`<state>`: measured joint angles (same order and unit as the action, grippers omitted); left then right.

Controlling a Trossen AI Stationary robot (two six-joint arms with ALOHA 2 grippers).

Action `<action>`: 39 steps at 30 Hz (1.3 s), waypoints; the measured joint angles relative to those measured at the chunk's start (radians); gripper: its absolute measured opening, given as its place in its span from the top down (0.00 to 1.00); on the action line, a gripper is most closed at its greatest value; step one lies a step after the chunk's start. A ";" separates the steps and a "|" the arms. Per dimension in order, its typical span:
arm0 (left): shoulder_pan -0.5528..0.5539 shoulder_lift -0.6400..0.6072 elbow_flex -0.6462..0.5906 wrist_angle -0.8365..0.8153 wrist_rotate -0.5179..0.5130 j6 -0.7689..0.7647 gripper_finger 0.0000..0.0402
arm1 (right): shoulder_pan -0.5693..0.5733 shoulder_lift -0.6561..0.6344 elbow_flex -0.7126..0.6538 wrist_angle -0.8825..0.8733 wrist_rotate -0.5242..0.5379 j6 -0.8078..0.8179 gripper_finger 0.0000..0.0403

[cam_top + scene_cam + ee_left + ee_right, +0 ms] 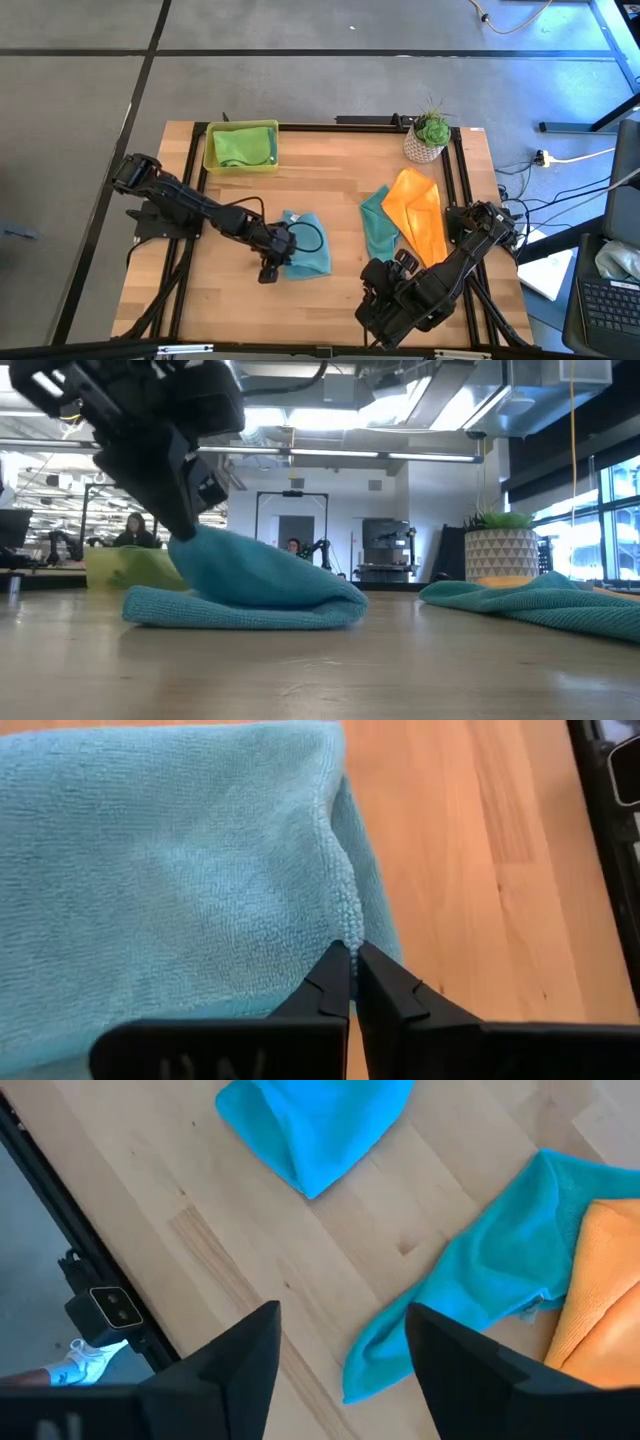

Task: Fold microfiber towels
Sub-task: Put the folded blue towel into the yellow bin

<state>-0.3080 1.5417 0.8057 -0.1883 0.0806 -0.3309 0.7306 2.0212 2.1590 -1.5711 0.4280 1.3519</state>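
Note:
A light blue microfiber towel (310, 256) lies near the table's middle, and my left gripper (350, 956) is shut on its left edge. In the low view that end of the towel (250, 585) rises to the gripper (185, 510) while its bottom layer rests flat on the wood. A teal towel (376, 226) lies at the right, with an orange towel (418, 215) partly over it. A lime green towel (240, 146) sits in the tray. My right gripper (340, 1325) hangs open above bare wood near the front right, holding nothing. My left gripper pinches the light blue towel's hemmed edge (340, 925) between its two fingertips. The fingers slant down from the table's left side. The pinched edge is raised off the table, and the towel's other parts (300, 610) lie on the wood. One layer or several, I cannot tell.
A yellow-green tray (210, 160) stands at the far left of the table. A potted plant (428, 136) stands at the far right. Bare wood lies between the blue towel and the teal one, and along the near edge.

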 joint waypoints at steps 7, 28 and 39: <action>-0.037 0.000 0.079 -0.122 -0.012 -0.018 1.00 | 0.001 0.000 -0.018 0.000 0.012 -0.003 0.52; -0.152 0.189 0.092 -0.031 0.125 -0.105 0.84 | 0.024 0.001 -0.053 0.000 0.034 -0.026 0.59; -0.150 0.189 0.092 -0.028 0.131 -0.105 0.77 | 0.034 0.001 -0.053 0.000 0.034 -0.025 0.59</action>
<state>-0.4580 1.7308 0.8982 -0.2160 0.2120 -0.4362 0.7643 2.0220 2.1056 -1.5711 0.4618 1.3270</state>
